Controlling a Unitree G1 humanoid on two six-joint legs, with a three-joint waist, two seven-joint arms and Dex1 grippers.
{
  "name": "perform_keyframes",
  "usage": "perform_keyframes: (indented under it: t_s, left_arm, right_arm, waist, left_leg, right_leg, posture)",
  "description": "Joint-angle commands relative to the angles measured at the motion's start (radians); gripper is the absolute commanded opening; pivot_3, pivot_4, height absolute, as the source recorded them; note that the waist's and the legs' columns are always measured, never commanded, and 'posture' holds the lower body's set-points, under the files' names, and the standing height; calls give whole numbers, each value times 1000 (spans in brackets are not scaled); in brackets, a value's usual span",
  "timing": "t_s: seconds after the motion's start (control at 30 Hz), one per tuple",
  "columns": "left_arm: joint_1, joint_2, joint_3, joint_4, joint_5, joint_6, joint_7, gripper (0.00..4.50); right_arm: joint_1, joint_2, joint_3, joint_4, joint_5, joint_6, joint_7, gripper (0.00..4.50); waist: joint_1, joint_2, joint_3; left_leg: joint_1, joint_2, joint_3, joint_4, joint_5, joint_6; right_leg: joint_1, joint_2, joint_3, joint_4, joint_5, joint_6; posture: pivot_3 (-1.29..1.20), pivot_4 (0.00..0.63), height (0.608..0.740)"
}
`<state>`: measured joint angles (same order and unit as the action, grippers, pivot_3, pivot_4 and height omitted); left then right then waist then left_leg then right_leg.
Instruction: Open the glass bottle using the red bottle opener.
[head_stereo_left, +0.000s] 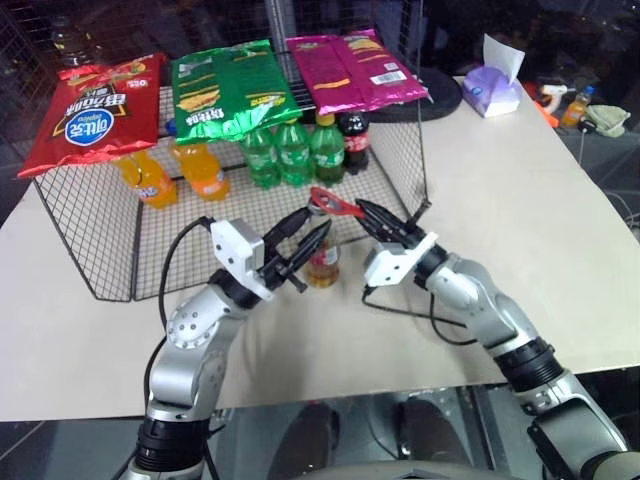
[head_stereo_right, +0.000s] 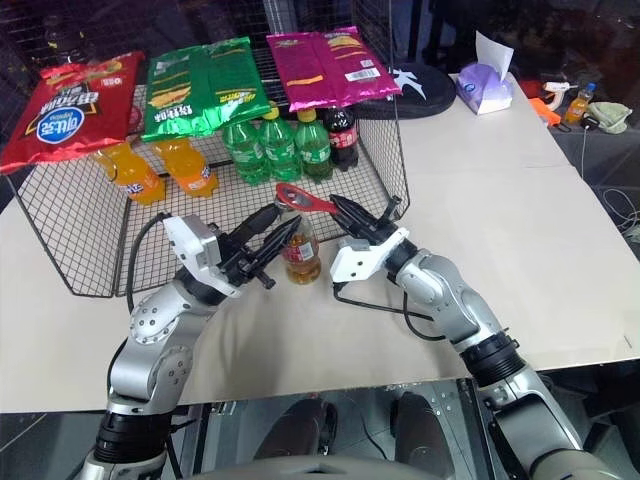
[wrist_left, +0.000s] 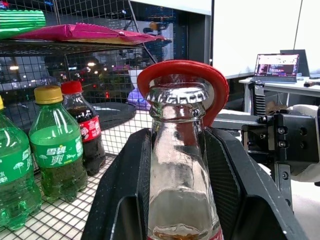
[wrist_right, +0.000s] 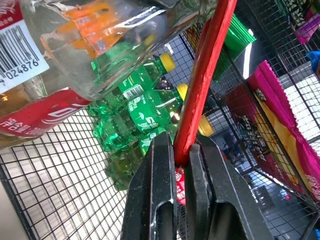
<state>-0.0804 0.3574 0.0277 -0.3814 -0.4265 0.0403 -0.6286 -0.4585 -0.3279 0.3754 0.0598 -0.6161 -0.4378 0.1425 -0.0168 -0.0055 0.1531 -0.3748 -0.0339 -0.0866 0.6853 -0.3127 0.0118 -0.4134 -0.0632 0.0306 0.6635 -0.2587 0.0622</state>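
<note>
Beside the wire rack (head_stereo_left: 100, 250) on the pale table (head_stereo_left: 520, 250), the glass bottle (head_stereo_right: 300, 250) stands upright, its neck clamped between the left gripper (head_stereo_right: 265, 245) fingers. The right gripper (head_stereo_right: 350, 213) is pinched shut on the red bottle opener (head_stereo_right: 305, 199) handle. The opener reaches leftward from those fingers, its loop head ringing the crown cap (wrist_left: 178, 93), so prying looks next.

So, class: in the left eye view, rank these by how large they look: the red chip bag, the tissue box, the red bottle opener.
1. Red chip bag
2. Tissue box
3. Red bottle opener
</note>
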Motion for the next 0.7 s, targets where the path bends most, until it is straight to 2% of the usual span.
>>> perform_keyframes:
  t_s: [0.03,0.7]
  left_arm:
    - [-6,0,-18,18,14,14,-1,1390]
    - [4,1,-23,13,18,20,3,1390]
  right_arm:
    - [-22,-13,26,-8,-35,-51,-7,0]
    - [-228,-151,-80,28,-25,-105,-17,0]
  waist:
    - [0,0,0]
    - [2,0,0]
  left_leg:
    - [0,0,0,0,0,0]
    - [0,0,0,0,0,0]
  right_leg:
    - [0,0,0,0,0,0]
    - [0,0,0,0,0,0]
  posture:
    - [0,150,740]
    - [0,150,740]
